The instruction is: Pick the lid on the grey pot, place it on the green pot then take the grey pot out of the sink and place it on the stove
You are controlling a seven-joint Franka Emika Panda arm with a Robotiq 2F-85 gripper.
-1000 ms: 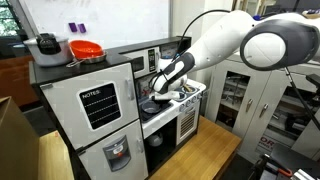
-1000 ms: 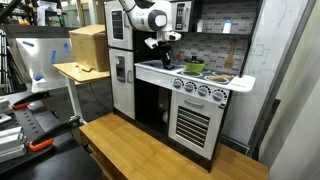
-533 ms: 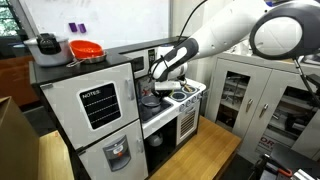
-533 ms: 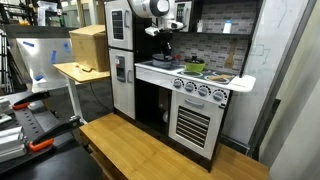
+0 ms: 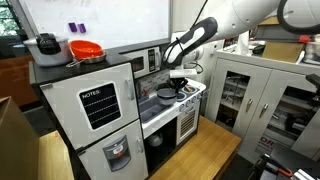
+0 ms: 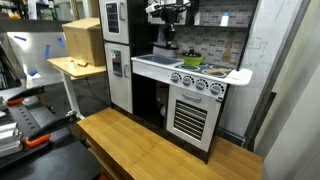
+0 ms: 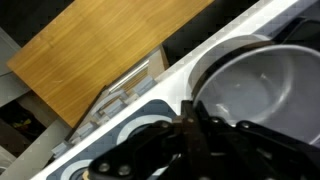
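Pincer (image 5: 178, 72) holds the grey pot (image 5: 166, 95) up by its rim.

In an exterior view it stands up and to one side of the green pot (image 6: 191, 62), which I judge to be the lid's target.

Wrist view: grey pot (image 7: 255, 85) is held up in the pincer, open, no lid on it. The fingers are dark and blurred, but they are clamped on the pot's rim.

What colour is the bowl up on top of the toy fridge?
The round bowl is bright orange-red. It shows best in an exterior view.
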